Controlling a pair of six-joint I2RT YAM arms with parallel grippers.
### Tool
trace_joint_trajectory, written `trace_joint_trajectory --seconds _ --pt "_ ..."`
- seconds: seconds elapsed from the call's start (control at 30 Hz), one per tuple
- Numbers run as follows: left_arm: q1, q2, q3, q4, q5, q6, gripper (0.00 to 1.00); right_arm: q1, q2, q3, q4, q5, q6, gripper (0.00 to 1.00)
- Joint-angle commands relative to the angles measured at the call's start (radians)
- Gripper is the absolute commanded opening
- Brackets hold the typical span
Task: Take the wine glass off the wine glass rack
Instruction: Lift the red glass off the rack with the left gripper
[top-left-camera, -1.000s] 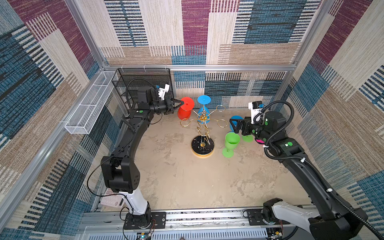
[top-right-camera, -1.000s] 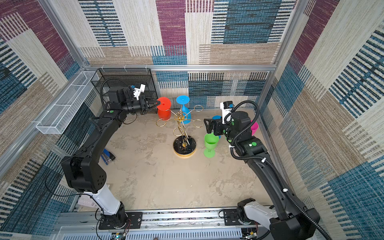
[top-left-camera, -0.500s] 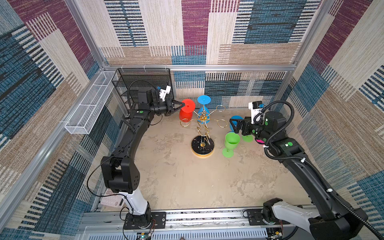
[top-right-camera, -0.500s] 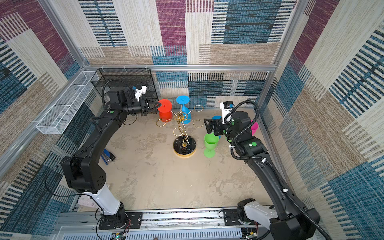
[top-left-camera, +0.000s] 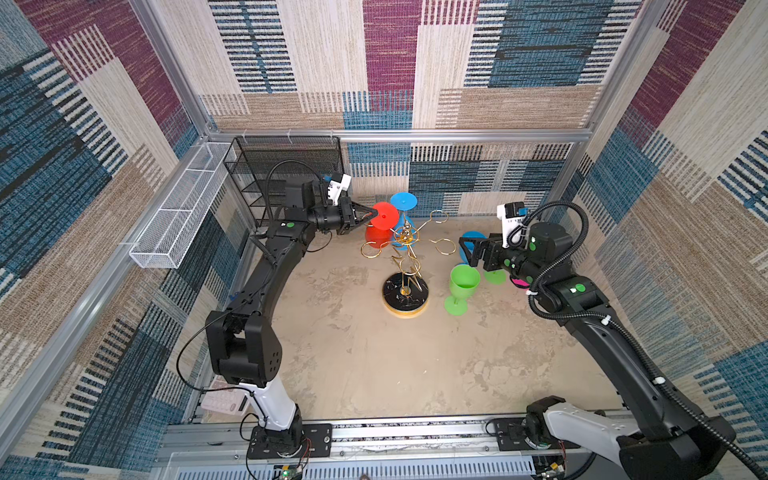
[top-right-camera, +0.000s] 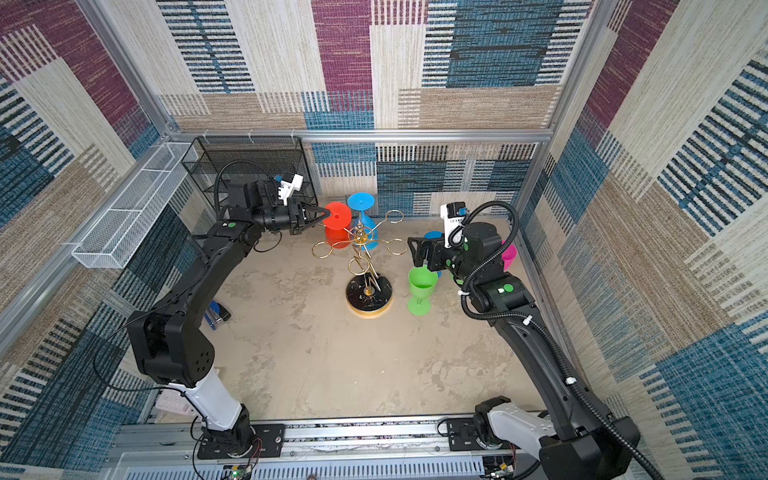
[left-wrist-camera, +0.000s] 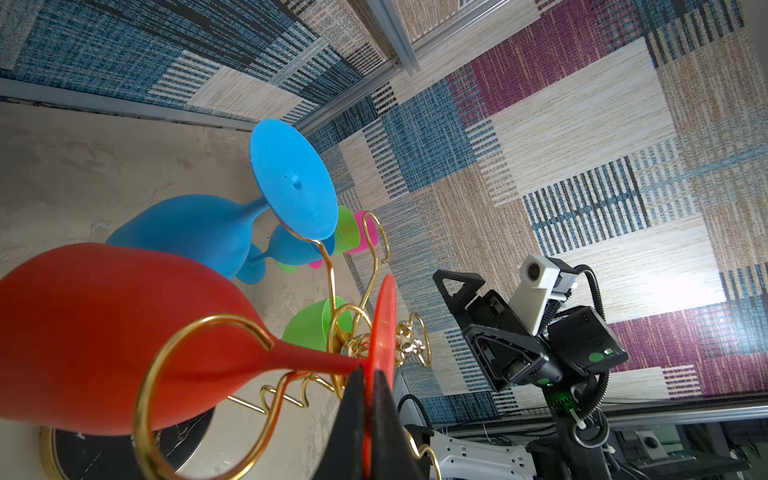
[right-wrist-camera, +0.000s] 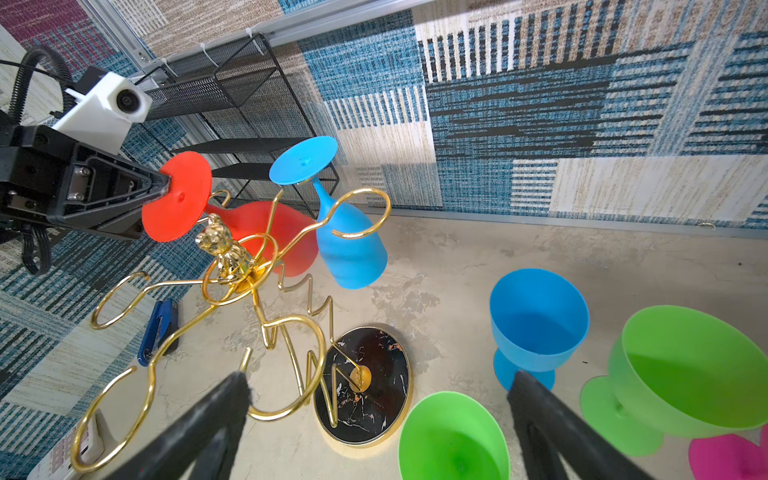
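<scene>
A: Item one, left gripper (left-wrist-camera: 368, 388): clamped on the foot rim of the red glass (left-wrist-camera: 104, 332). Item two, right gripper (top-left-camera: 468, 254): jaws spread wide, empty, right of centre.
B: Glass location?
A: Tilted, stem at a rack (top-left-camera: 405, 296) ring's open gap, centre frame.
B: Hazards?
A: Stem may snag the ring and tip the rack; thin pinch may slip.
B: View note?
A: Left wrist view shows stem at ring's gap; top views hide it.

Pink cup (top-right-camera: 510, 253): mostly behind right arm in both top views; clipped at frame corner in right wrist view. Upright blue wine glass (top-left-camera: 471, 237): largely masked by right gripper (top-left-camera: 464, 252). Red wine glass (left-wrist-camera: 104, 332) bowl, wine glass rack base (left-wrist-camera: 108, 453): cut by left wrist frame edge. Blue item (top-right-camera: 217, 311) on floor: half under left arm, kind unclear.
</scene>
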Motion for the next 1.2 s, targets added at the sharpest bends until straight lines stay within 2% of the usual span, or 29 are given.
trace_joint_trajectory --seconds 0.0,0.63,1.17 --pt "-0.003 0.01 0.019 -0.009 0.019 0.013 0.0 0.0 -0.001 0.0 0.03 -0.003 0.003 0.99" --pt "0.008 0.105 0.16 -0.029 -0.03 0.014 0.0 0.0 -0.018 -0.012 0.019 0.01 -0.004 0.99" --pt "0.144 0.088 0.145 0.051 -0.024 -0.049 0.0 -0.001 -0.017 -0.012 0.018 0.023 -0.015 0.99"
